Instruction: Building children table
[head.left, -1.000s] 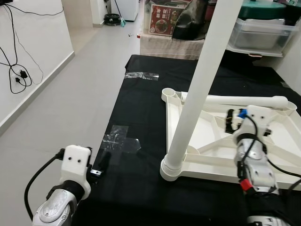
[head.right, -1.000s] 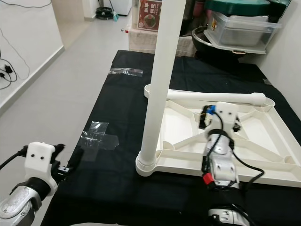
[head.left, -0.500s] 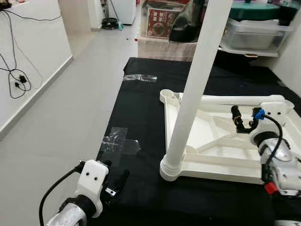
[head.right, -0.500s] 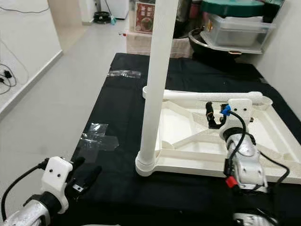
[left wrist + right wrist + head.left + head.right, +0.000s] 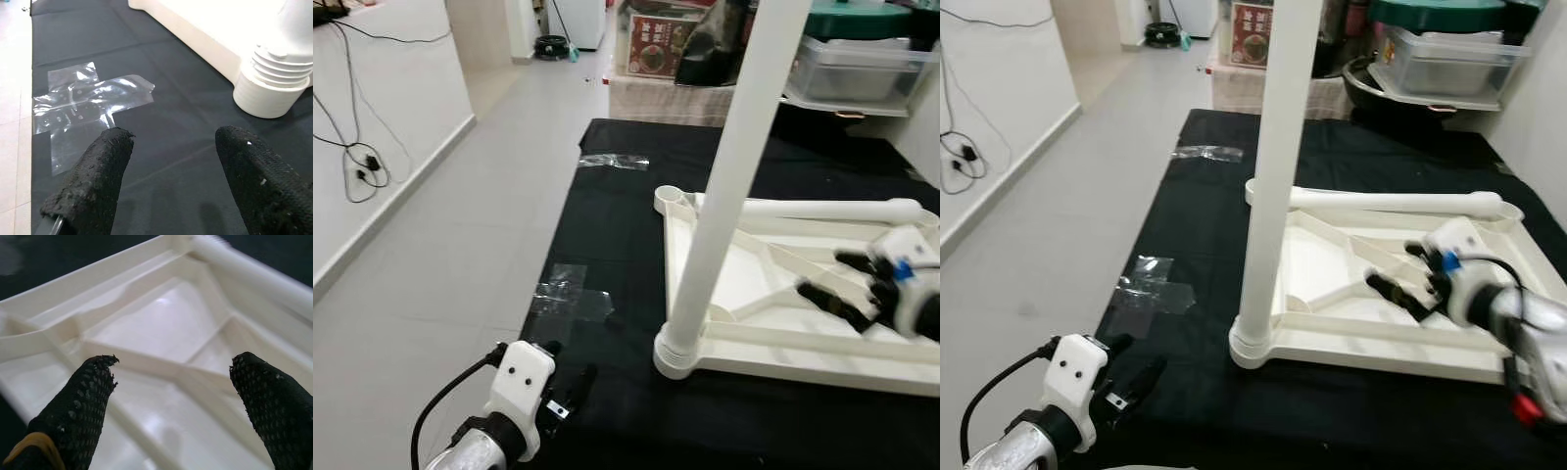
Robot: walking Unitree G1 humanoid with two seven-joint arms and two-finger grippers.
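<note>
Assembly looks only partly done: the white tabletop [image 5: 773, 294] lies upside down on the black cloth [image 5: 617, 225], one leg [image 5: 720, 211] standing upright in its near-left corner socket, a second leg [image 5: 822, 209] lying loose along the far edge, other corners seemingly unfitted. Right gripper [image 5: 842, 284] reaches in over the ribbed underside, jaws spread and empty. Left gripper [image 5: 1131, 382] hovers low by the cloth's near edge, jaws also apart, near crossed clear tape [image 5: 570, 294].
</note>
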